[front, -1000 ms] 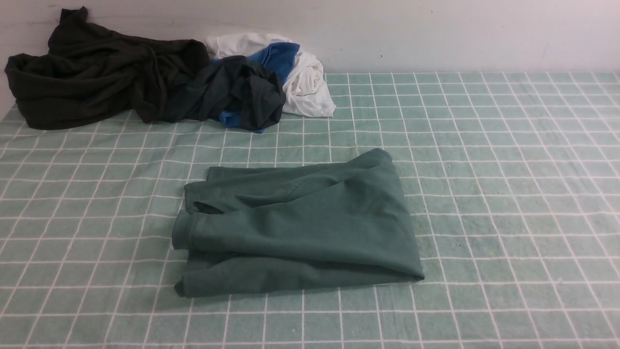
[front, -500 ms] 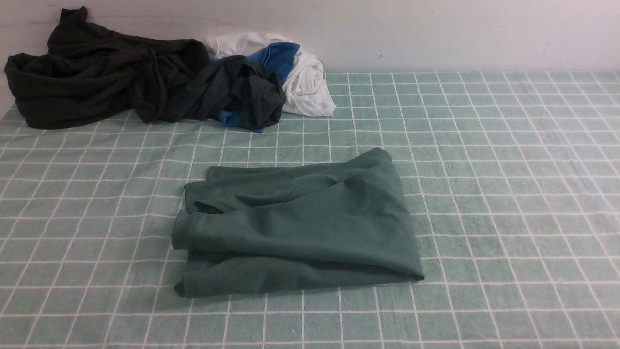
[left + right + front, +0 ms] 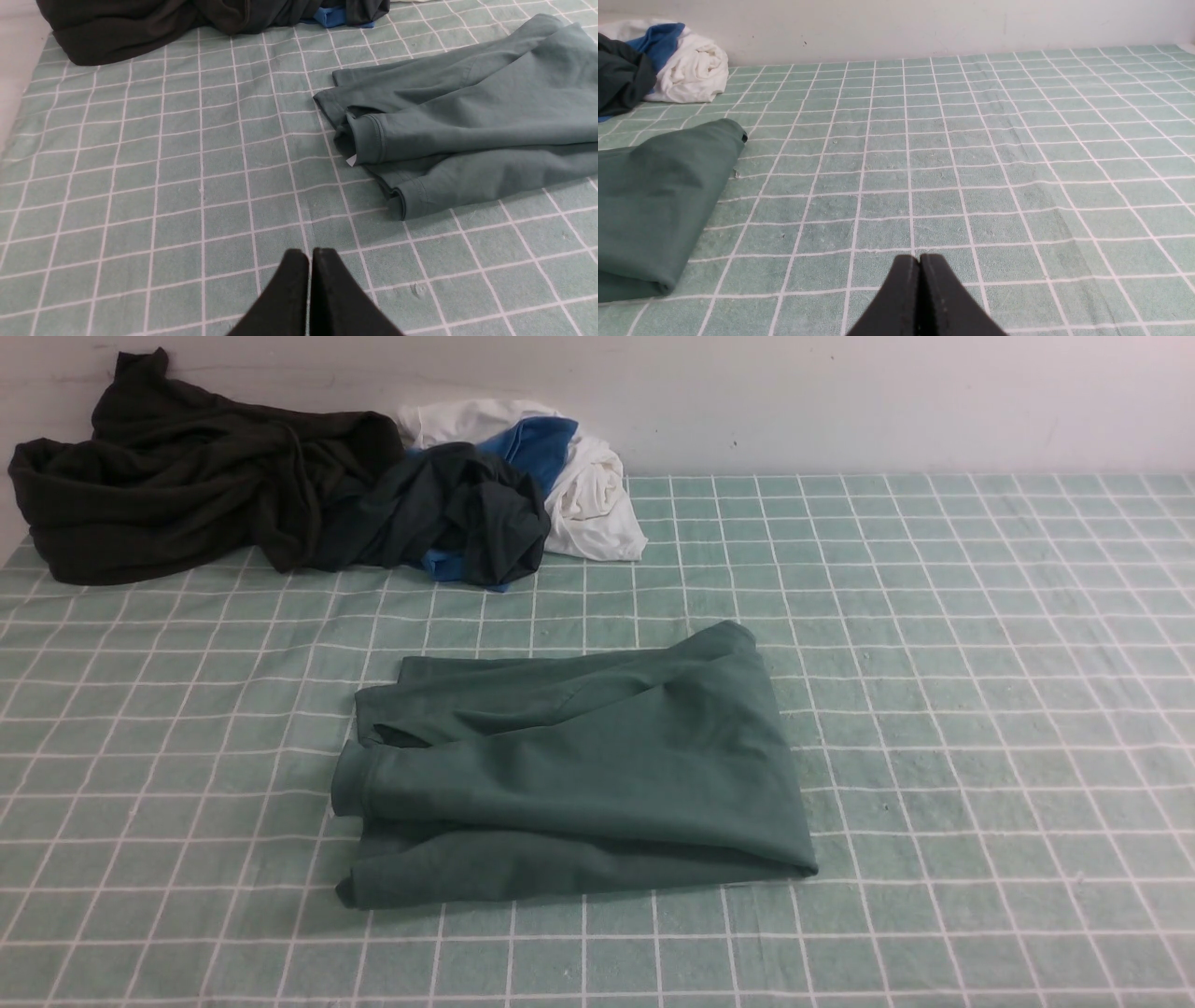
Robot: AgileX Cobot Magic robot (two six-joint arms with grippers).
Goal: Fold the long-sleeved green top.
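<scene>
Folded green long-sleeved top point(image 3: 579, 770) and clothes pile in front view; left end effector point(image 3: 310, 254), right end effector point(image 3: 919, 259) pinched empty, wrist views only

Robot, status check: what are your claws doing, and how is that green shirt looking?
Left gripper and right gripper shut, empty. Green top folded, lying free on table. Clothes pile at far left, nothing obstructing.

In the front view neither arm shows at all, and the black-brown garment point(image 3: 187, 476) ends just inside the left edge. The green long-sleeved top point(image 3: 467, 126) is cut by the left wrist view's right edge, and its folds hide any chest print. Each wrist view shows only the tips of its claw, the left claw point(image 3: 310, 254) and right claw point(image 3: 920, 259).
</scene>
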